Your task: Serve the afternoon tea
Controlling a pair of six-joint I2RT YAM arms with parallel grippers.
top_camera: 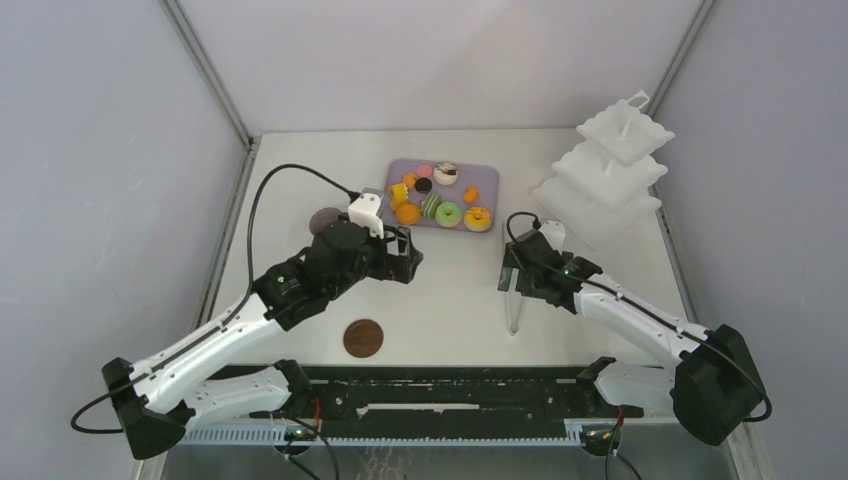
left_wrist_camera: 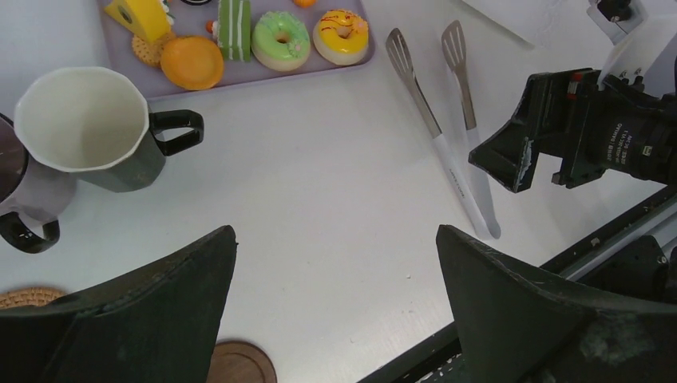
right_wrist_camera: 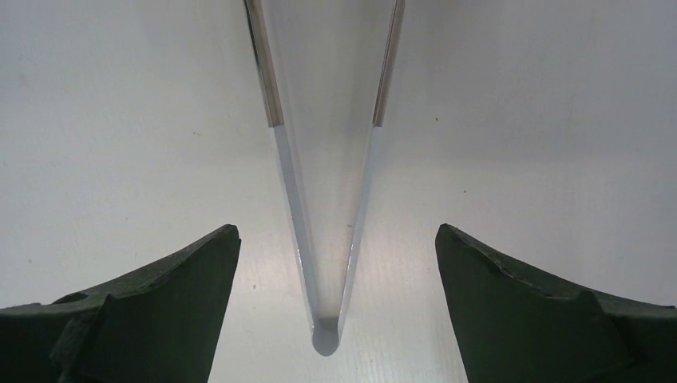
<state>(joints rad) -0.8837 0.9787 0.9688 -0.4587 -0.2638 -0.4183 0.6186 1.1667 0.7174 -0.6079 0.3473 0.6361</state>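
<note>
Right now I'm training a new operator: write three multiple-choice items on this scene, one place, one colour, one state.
1. Where is the white stand? A far right; B near left; C centre.
2. What colour is the dark mug inside? A red; B white; C green.
3. The right gripper is: A shut; B holding a doughnut; C open over the tongs.
Key: 1 A, the top view shows it far right. 2 B, its inside shows white. 3 C, its jaws stand wide of the tongs.

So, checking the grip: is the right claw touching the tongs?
Apart. The right wrist view shows the tongs lying between the open fingers of the right claw, with bare table on either side.
</note>
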